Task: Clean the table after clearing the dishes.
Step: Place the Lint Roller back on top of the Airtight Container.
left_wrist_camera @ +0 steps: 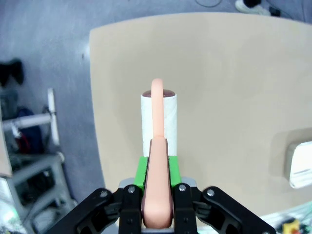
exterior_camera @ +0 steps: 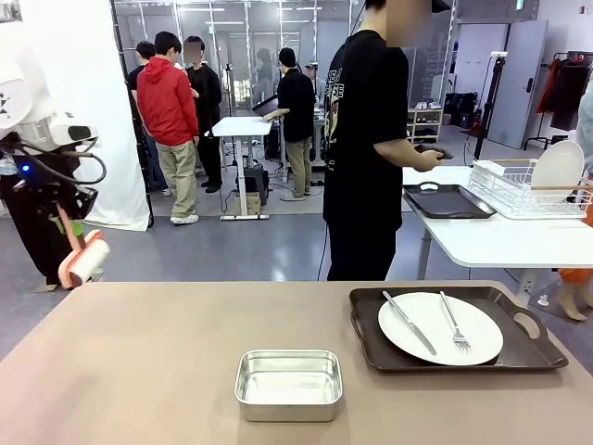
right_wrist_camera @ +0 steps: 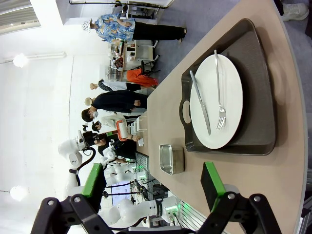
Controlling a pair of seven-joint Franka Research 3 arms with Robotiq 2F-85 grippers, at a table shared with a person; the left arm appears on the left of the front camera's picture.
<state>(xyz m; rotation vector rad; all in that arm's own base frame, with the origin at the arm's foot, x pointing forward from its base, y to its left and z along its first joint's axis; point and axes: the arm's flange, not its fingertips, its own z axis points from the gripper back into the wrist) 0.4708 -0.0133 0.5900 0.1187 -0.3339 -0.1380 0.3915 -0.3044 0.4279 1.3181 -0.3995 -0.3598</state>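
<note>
The beige table (exterior_camera: 148,362) carries a dark handled tray (exterior_camera: 366,320) at the right. On it lies a white plate (exterior_camera: 440,327) with a knife (exterior_camera: 409,322) and a fork (exterior_camera: 453,324). At the table's left edge, my left gripper (exterior_camera: 72,232) is shut on the pink handle of a lint roller (exterior_camera: 85,260), held above the tabletop. In the left wrist view the gripper (left_wrist_camera: 158,168) clamps that handle, and the white roll (left_wrist_camera: 158,117) points over the table (left_wrist_camera: 219,73). My right gripper (right_wrist_camera: 153,183) is open and holds nothing, above the table near the tray (right_wrist_camera: 253,97) and plate (right_wrist_camera: 219,97).
A small steel pan (exterior_camera: 289,384) sits near the front edge at the middle. A person in black stands at the far side beside a white table (exterior_camera: 500,243) holding another dark tray (exterior_camera: 447,200) and a wire rack (exterior_camera: 523,193) with a plate. Other people stand farther back.
</note>
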